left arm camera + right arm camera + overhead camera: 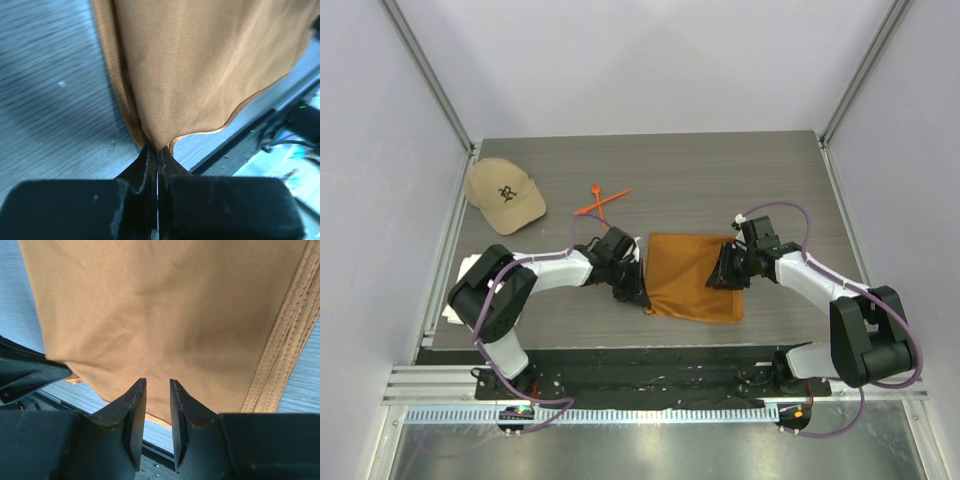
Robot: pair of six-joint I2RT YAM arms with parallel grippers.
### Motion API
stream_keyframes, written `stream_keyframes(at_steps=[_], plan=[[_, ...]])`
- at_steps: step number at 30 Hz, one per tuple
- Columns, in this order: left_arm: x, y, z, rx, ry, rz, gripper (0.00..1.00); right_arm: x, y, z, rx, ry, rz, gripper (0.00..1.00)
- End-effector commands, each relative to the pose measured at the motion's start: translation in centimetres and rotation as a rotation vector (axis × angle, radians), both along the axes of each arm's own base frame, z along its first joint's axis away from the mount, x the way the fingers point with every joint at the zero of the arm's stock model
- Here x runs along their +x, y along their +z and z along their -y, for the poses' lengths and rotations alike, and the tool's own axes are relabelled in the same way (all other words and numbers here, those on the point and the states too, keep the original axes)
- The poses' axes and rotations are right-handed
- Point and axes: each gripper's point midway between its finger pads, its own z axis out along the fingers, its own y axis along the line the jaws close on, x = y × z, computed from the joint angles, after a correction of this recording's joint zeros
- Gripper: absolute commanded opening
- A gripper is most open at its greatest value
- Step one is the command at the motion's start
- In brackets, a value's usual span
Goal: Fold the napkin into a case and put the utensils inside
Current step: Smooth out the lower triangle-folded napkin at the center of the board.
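Left wrist view: the left gripper [159,150] is clamped on a corner of the napkin [200,65], and the cloth puckers into its closed tips.
Right wrist view: the right gripper [157,382] has its jaws a narrow gap apart over the cloth; you see nothing pinched between them.
Cloth: the napkin lies on the table [720,170], right of the cap [505,195] and nearer the arm bases. The left gripper holds the side facing the cap; the right gripper hangs at the side away from it.
Cutlery: the utensils [600,203] lie crossed just right of the cap, apart from the napkin.
Step, as a judgement: folding is in hand; no case is formed yet.
Risk one: you hold only one corner, so a lift could drag, bunch or skew the thin cloth.
Risk two: a fast pull may slip the pinch.
Risk three: swing toward the cap and you may sweep the utensils.
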Motion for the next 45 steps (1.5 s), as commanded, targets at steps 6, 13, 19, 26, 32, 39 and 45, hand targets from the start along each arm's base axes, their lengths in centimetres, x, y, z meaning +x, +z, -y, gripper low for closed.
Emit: stream_keyframes(at_steps=[6, 13, 19, 26, 32, 39, 45], plan=[[0.2, 0.6, 1.2, -0.180, 0.036, -0.008, 0.00, 0.6, 0.4, -2.0, 0.035, 0.069, 0.027, 0.31], [-0.1, 0.8, -0.7, -0.106, 0.016, 0.038, 0.32, 0.2, -0.1, -2.1, 0.028, 0.084, 0.013, 0.31], [-1.0, 0.3, -1.1, -0.092, 0.011, 0.000, 0.33, 0.3, 0.0, -2.5, 0.029, 0.094, 0.020, 0.31], [-1.8, -0.7, -0.7, -0.125, -0.004, -0.050, 0.29, -0.2, -0.6, -2.5, 0.028, 0.093, 0.006, 0.31], [-1.2, -1.4, -0.6, -0.131, 0.043, -0.029, 0.08, 0.5, -0.5, -0.8, -0.067, 0.036, 0.023, 0.31], [-0.3, -1.4, -2.8, -0.077, 0.135, 0.020, 0.00, 0.7, 0.4, 0.3, -0.128, 0.028, 0.043, 0.32], [-0.8, -1.2, -3.4, -0.042, 0.099, 0.022, 0.12, -0.1, 0.4, -1.9, 0.002, 0.083, 0.028, 0.33]])
